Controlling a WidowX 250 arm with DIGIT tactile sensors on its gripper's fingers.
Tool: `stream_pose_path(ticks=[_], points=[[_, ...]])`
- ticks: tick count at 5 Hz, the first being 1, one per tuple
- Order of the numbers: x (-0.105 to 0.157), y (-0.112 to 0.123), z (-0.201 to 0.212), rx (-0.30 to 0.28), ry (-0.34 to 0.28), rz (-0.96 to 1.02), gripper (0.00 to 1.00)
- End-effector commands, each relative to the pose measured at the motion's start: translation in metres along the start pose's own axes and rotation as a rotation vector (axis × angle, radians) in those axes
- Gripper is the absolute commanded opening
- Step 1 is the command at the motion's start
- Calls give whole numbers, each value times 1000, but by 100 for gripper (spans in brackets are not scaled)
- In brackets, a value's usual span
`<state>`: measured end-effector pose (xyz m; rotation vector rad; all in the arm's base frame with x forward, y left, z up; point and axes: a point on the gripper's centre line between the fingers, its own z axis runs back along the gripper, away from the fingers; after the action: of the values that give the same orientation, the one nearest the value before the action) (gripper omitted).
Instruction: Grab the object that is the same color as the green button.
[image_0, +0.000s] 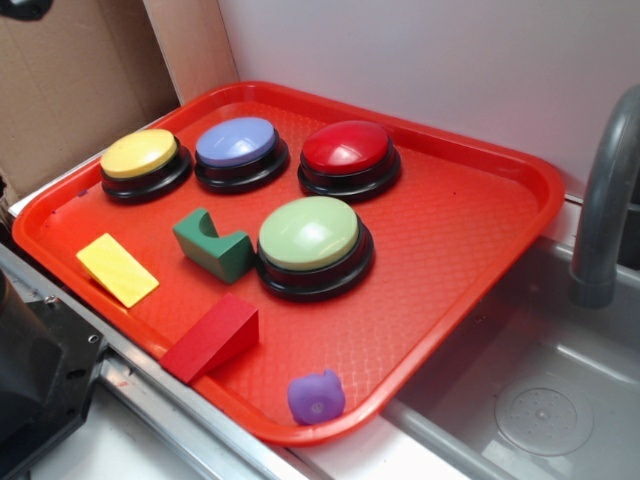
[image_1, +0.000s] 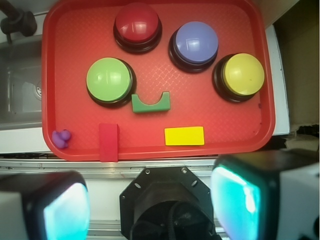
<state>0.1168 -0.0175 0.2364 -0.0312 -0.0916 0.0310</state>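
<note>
Red plastic tray (image_0: 480, 215) beside a steel sink (image_0: 560, 400) is carrying four domed push buttons and small blocks, as the pincer (image_1: 150, 210) is hanging high above, spread wide and holding nothing.

Small dark green notched block (image_1: 151, 102) is sitting just beside the large pale green domed button (image_1: 109, 80); a good grasp is probably calling for fingers closing across its flat sides, clear of the dome. Fingertips are lying cut off below the wrist view.

I see a red plastic tray (image_0: 470, 230) w/ fine textured surface. Green button (image_0: 308, 232) has a glossy plastic dome on a shiny black base; green block (image_0: 213, 245) looks matt, smooth. Sink (image_0: 560, 400) is dull grey metal.
</note>
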Motion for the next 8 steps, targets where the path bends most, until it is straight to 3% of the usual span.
stream_pose_path(ticks=[1, 2, 4, 5, 6, 7, 8], points=[[0, 0, 0, 0, 0, 0, 100], [20, 3, -19, 85, -18, -142, 100], [46, 2, -70, 54, -18, -545, 100], [57, -1, -99, -11, -66, -790, 100], [59, -3, -126, -59, -57, -962, 100], [57, -1, -148, -156, -135, -1148, 100], [52, 5, -165, -166, -139, -1200, 100]])
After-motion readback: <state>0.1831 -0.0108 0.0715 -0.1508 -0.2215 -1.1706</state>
